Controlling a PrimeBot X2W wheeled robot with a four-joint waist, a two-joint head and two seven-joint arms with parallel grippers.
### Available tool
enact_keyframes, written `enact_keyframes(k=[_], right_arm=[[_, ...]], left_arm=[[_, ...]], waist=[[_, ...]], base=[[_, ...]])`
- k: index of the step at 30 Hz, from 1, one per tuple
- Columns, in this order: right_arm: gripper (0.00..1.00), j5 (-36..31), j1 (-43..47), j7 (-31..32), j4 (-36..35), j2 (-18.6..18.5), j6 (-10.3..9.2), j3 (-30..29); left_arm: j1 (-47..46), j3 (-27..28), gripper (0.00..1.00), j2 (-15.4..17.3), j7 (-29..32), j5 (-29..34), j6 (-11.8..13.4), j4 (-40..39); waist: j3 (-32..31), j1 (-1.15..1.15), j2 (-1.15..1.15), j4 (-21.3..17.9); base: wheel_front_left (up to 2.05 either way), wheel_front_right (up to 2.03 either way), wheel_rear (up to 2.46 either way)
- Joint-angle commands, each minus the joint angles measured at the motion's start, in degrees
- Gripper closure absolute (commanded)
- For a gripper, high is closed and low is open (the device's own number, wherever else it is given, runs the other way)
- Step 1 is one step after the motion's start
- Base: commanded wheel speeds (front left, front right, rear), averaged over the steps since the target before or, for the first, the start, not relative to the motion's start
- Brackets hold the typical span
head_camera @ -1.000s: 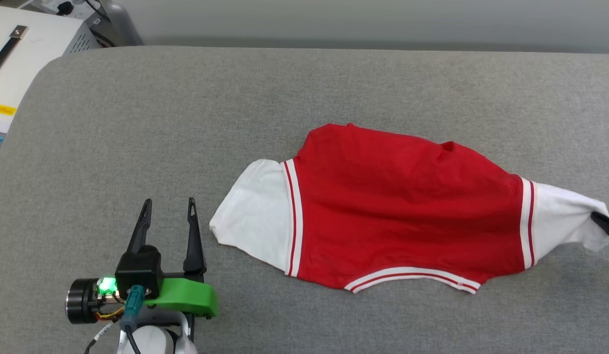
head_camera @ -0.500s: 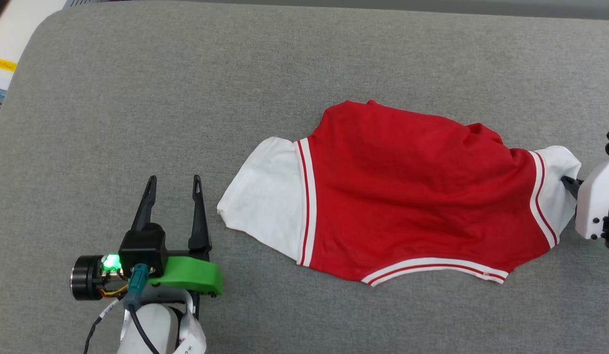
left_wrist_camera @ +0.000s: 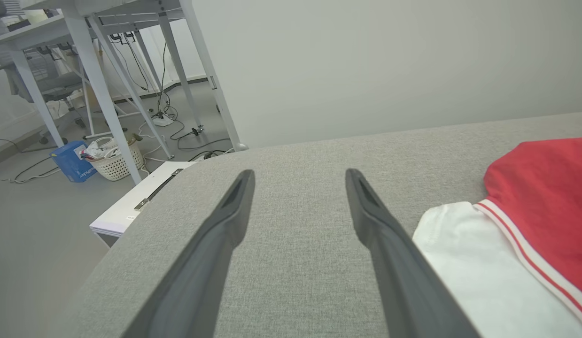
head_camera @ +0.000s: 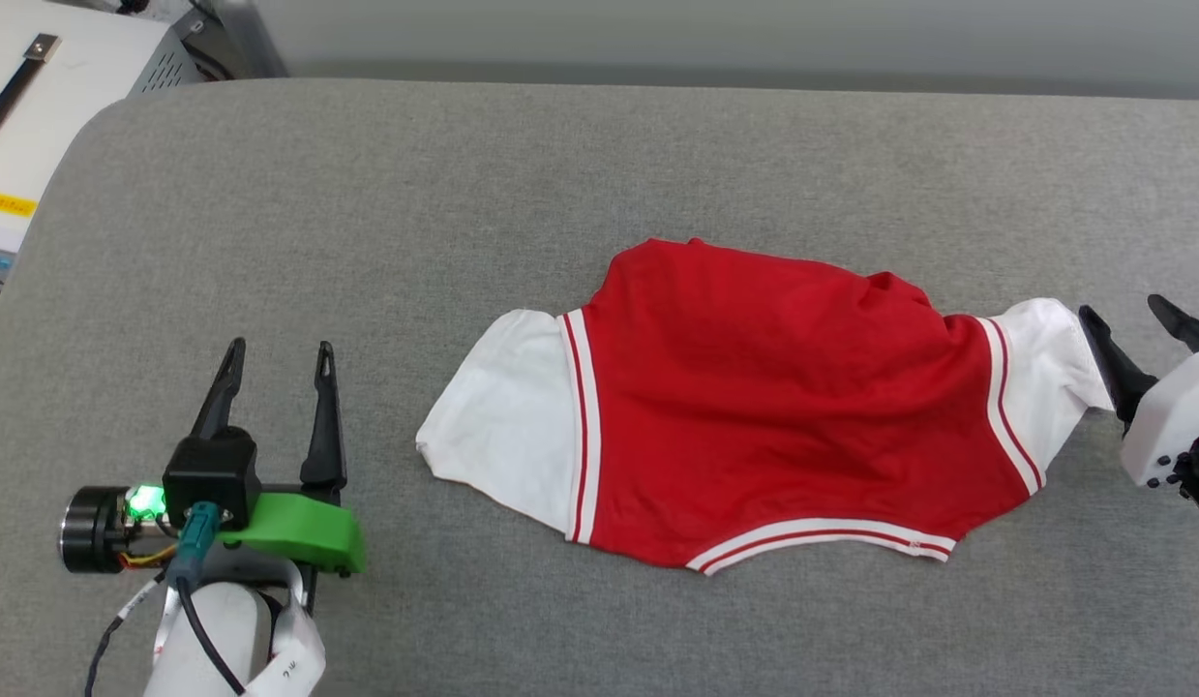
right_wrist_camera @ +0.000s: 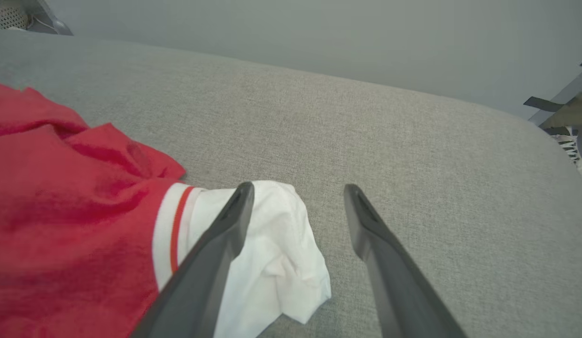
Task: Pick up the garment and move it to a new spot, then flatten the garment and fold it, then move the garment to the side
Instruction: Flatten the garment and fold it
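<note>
Garment [head_camera: 773, 416] spread on the grey table [head_camera: 464, 184], both grippers wide and empty.
The garment lies right of the table's middle in the head view, red body crosswise with a white sleeve at each end and the striped neckline toward the robot. The left gripper [head_camera: 281, 346] sits well apart from the left sleeve, fingers parted over bare fabric, as its wrist view also shows [left_wrist_camera: 298, 172]. The right gripper [head_camera: 1120, 307] is just beside the crumpled right sleeve, fingers spread with nothing between them. In its wrist view [right_wrist_camera: 298, 186] one finger crosses in front of that sleeve [right_wrist_camera: 272, 263]; whether it touches cannot be told.
</note>
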Motion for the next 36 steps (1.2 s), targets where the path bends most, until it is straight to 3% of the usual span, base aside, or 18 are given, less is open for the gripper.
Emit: enact_keyframes(k=[1, 6, 10, 14, 15, 18, 26, 36], right_arm=[[0.0, -1.04, 1.6, -2.04, -1.44, 0.55, -0.04, -0.91], [0.0, -5.33, 6.73, -7.34, -7.11, 2.66, -0.04, -5.43], [0.0, -8.81, 12.13, -7.9, -12.51, 5.68, -0.04, -9.09], [0.0, -11.08, 17.48, -6.8, -18.17, 8.55, -0.04, -12.2], [0.0, -12.65, 20.73, -5.82, -21.69, 10.32, -0.04, -13.93], [0.0, -13.77, 23.45, -4.73, -24.72, 12.23, -0.04, -15.53], [0.0, -15.35, 25.74, -2.05, -28.85, 14.38, -0.04, -16.88], [0.0, -15.95, 23.71, -1.29, -28.79, 14.79, -0.04, -15.18]], left_arm=[[-2.13, -0.01, 0.0, 1.03, -0.34, -0.54, -1.0, 0.49], [-8.46, -1.59, 0.0, 4.6, 6.7, -2.07, -5.73, 4.17], [-14.25, -4.62, 0.0, 7.42, 18.88, -6.35, -8.04, 7.66], [-18.57, -11.74, 0.0, 10.87, 33.47, -15.38, -8.48, 8.2], [-20.59, -17.67, 0.0, 13.6, 42.27, -23.88, -8.5, 7.59], [-22.6, -22.94, 0.0, 16.7, 49.27, -29.62, -8.51, 7.1], [-26.61, -33.6, 0.0, 20.3, 56.8, -36.47, -8.52, 10.76], [-29.98, -43.19, 0.0, 19.5, 58.04, -40.23, -8.52, 20.46]], waist=[[-1.9, 0.0, 0.0, -1.39], [-3.18, 0.0, 0.0, -1.74], [-3.92, 0.0, 0.0, -2.0], [-4.26, 0.0, 0.0, -2.2], [-4.09, 0.0, 0.0, -2.37], [-3.57, 0.0, 0.0, -2.73], [-1.25, 0.0, 0.0, -4.31], [2.42, 0.0, 0.0, -6.22]], base=[[0.0, 0.0, 0.0], [0.0, 0.0, 0.0], [0.0, 0.0, 0.0], [0.0, 0.0, 0.0], [0.0, 0.0, 0.0], [0.0, 0.0, 0.0], [0.0, 0.0, 0.0], [0.0, 0.0, 0.0]])
